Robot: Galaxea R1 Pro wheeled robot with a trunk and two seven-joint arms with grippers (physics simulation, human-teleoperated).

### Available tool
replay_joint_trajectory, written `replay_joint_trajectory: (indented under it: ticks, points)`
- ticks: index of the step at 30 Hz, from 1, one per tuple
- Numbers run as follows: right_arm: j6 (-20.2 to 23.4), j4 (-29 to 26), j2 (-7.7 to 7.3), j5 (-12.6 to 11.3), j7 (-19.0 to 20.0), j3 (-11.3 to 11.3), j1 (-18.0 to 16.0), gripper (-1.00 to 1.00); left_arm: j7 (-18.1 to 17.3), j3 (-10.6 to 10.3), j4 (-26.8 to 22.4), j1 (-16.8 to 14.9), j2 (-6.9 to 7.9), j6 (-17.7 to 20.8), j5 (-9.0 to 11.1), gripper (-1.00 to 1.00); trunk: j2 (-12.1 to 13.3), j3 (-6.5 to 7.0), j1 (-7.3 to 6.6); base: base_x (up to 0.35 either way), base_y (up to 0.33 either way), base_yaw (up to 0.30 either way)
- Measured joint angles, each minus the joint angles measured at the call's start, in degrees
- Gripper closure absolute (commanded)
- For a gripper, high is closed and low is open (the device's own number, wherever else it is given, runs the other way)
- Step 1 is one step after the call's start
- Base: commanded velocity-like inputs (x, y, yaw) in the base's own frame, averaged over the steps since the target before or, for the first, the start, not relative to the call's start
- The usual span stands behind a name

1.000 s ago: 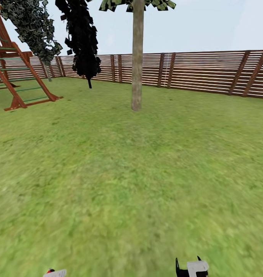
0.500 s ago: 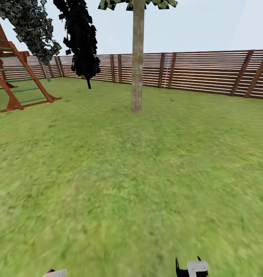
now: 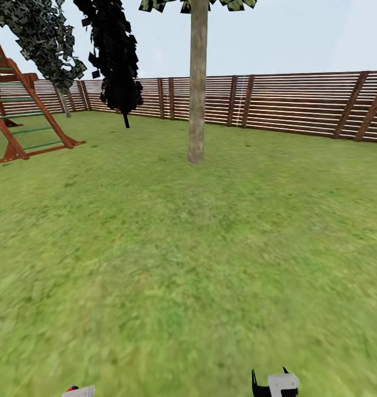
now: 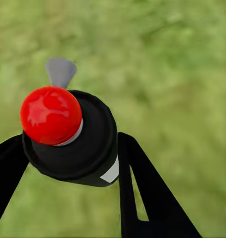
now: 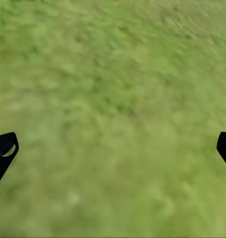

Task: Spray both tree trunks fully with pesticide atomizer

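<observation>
**Kid:** What is in your left claw (image 4: 68, 163)?

**Me:** The pesticide atomizer (image 4: 70, 134). My two black fingers (image 4: 137, 188) pinch its dark body, one on each side. Its red button sits on top, and a small grey nozzle pokes out past the button, away from my claw.

**Kid:** And your right claw (image 5: 113, 148)?

**Me:** It is spread wide and holds nothing. Just the grass floor (image 5: 113, 99) lies under it.

**Kid:** Where is the tree?

**Me:** The tree trunk (image 3: 197, 82) stands straight ahead of both claws, well apart from them, with lots of grass (image 3: 188, 248) in between. The brown fence (image 3: 298, 102) runs behind it. A black cypress (image 3: 115, 60) and a wooden climbing frame (image 3: 22, 110) are off toward my left-claw side.

**Kid:** So what do you do now?

**Me:** I think I should roll closer first. From here the spray may not reach. I should keep my pinch tight so the can does not slip, and keep the nozzle aimed at the trunk. Then I should spray low and high, and all around it. I start with one tree here, so the other comes later.
</observation>
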Motion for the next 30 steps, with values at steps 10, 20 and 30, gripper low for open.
replay_joint_trajectory:
  ticks: [10,20,30]
  points:
    - [0.0,0.0,-0.33,0.0,-0.1,-0.1,0.0,-1.00,0.0,0.0,0.0,0.0,0.00,0.0,0.0,1.00,0.0,0.00,0.00,0.340,0.000,0.000]
    - [0.0,0.0,-0.35,0.0,-0.1,-0.1,0.0,-1.00,0.0,0.0,0.0,0.0,0.00,0.0,0.0,1.00,0.0,0.00,0.00,0.340,0.000,0.000]
    - [0.0,0.0,-0.35,0.0,-0.1,-0.1,0.0,-1.00,0.0,0.0,0.0,0.0,0.00,0.0,0.0,1.00,0.0,0.00,0.00,0.339,0.000,0.000]
